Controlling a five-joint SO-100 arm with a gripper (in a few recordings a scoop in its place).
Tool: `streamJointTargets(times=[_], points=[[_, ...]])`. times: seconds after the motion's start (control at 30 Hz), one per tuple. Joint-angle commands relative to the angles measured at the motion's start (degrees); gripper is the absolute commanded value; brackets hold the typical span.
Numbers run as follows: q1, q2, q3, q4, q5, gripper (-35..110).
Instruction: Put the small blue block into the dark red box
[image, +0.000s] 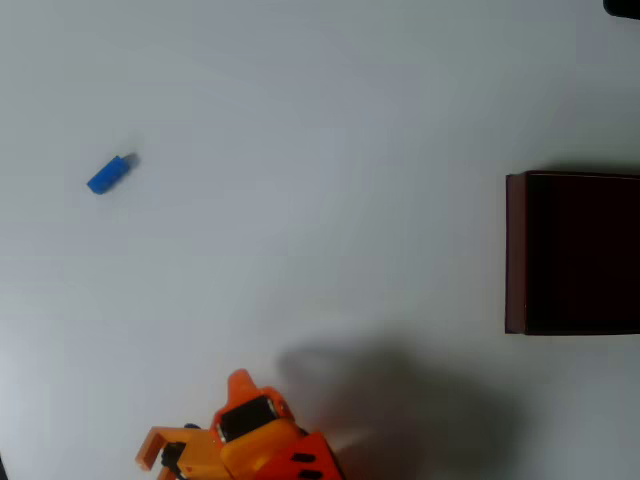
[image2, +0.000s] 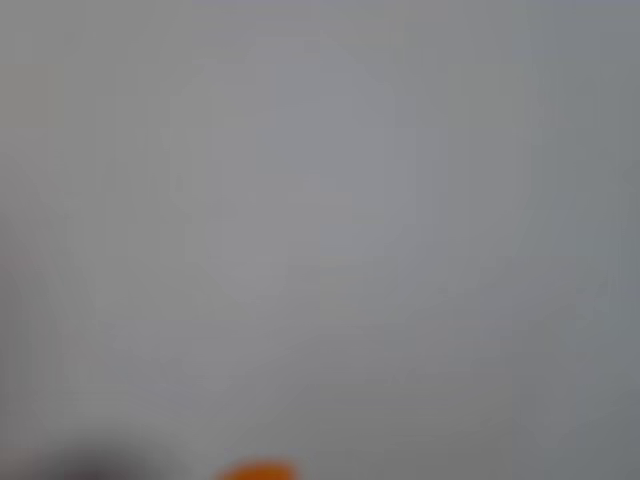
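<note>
- The small blue block (image: 110, 174) lies on the pale table (image: 320, 120), tilted slightly, far over toward the left in the overhead view, with nothing touching it.
- The dark red box (image: 572, 252) sits at the right edge of that view, well apart from the block; its near-black inside looks bare as far as it shows.
- The orange gripper (image: 240, 382) is low at the bottom edge, near neither; it grips nothing I can see, and I cannot tell how wide its jaws stand.
- The wrist view is a grey blur with an orange sliver at the bottom.
</note>
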Motion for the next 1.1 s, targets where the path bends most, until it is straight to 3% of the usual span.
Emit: streamJointTargets(times=[0.0,0.53,0.7,0.83,1.07], points=[[-0.4,0.5,0.3,0.7,0.2,0],[-3.6,-1.1,-4.0,-1.4,4.5,1],[-6.3,-22.4,-13.4,-10.6,5.4,1],[-8.4,-44.0,-29.7,-10.6,4.6,0],[-7.9,-63.6,-51.5,-7.6,4.6,6]])
